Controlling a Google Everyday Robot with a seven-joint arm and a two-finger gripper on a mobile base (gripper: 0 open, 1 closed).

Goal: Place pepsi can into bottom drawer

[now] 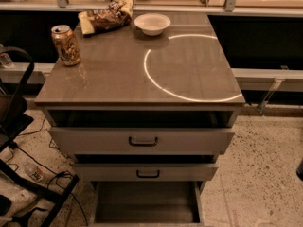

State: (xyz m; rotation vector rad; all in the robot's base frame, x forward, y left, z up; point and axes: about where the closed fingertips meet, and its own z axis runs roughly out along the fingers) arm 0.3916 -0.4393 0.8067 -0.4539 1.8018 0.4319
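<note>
Hidden/cut off: the gripper is outside the camera view, so its position and whether its fingers are apart or together cannot be told. No pepsi can is seen anywhere in view. The bottom drawer (147, 203) is cut by the lower frame edge, so its front panel is not seen; its dark interior is seen only down to that edge. A dark shape at the right edge (300, 169) cannot be identified. A black frame (19, 86) is cut off at left.

Orientation: the bottom drawer is pulled out toward the camera, open side up, long axis left to right.

Counts: three drawers, all pulled out to some degree, top drawer (142, 141) and middle drawer (147, 172) each with one black handle. On the cabinet top (118, 74): one tan-orange can (66, 45), upright, near the middle of the left edge; one snack bag (105, 17); one white bowl (152, 23).
</note>
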